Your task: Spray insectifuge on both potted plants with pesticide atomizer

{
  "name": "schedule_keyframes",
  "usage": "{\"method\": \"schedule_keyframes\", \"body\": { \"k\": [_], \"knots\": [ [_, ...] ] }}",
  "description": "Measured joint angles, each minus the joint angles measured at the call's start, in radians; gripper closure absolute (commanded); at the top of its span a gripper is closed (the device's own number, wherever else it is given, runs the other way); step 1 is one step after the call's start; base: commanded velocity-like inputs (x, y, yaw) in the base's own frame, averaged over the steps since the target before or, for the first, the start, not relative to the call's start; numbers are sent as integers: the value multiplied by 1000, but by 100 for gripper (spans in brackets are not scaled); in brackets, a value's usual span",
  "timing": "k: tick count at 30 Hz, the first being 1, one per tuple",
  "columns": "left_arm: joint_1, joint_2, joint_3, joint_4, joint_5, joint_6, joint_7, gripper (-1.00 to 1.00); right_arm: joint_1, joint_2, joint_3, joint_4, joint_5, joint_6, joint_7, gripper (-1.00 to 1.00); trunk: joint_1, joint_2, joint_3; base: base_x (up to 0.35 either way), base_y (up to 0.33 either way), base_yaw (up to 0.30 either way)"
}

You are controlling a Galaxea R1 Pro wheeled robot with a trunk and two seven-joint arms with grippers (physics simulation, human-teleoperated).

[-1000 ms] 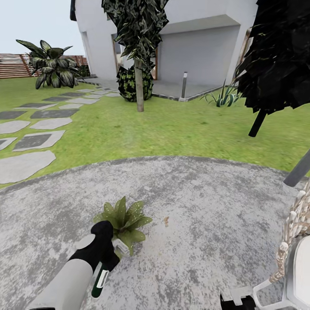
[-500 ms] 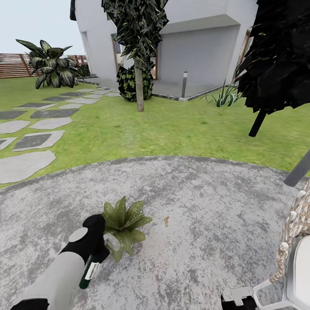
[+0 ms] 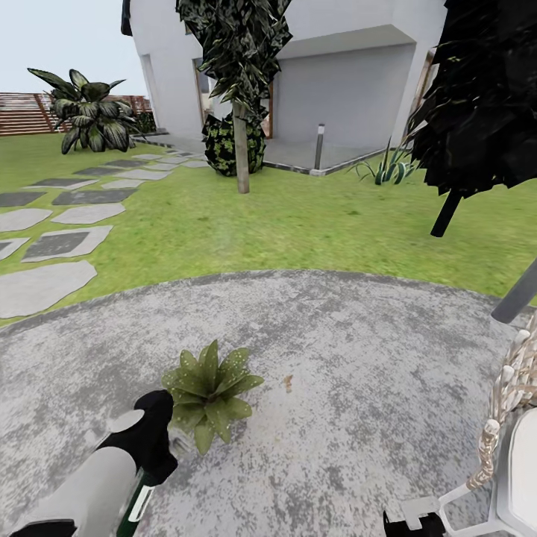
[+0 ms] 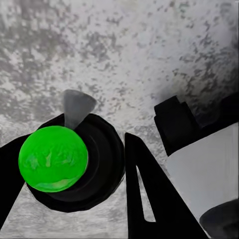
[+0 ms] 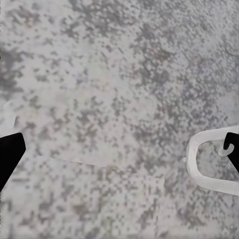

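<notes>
The left gripper (image 3: 153,440), clamping the dark green, white-banded pesticide atomizer (image 3: 139,506), is spraying beside the low green leafy potted plant (image 3: 209,382); next, probably drawing further away from the plant.

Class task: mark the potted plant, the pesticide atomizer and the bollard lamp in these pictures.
potted plant (image 3: 209,391): head view, centre of its leaf rosette.
pesticide atomizer (image 3: 139,505): head view, white band on the bottle below the left gripper.
bollard lamp (image 3: 320,146): head view, middle of its post.

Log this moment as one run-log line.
left gripper: shut on pesticide atomizer | potted plant: beside gripper, on stone patio | right gripper: open, empty
</notes>
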Motion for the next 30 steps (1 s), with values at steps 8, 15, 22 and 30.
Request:
{"method": "schedule_keyframes", "body": {
  "k": [8,15,22,30],
  "knots": [
    [0,-40,-1,5,-1,-2,5,100,0,0,0,0,0,0,0,-100,0,0,0,0,0,0],
    [1,22,2,71,-2,-13,7,100,0,0,0,0,0,0,0,-100,0,0,0,0,0,0],
    [8,52,4,73,1,-16,11,100,0,0,0,0,0,0,0,-100,0,0,0,0,0,0],
    [10,50,11,-36,10,-16,12,100,0,-1,0,0,0,0,0,-100,0,0,0,-84,170,0]
  ]
}}
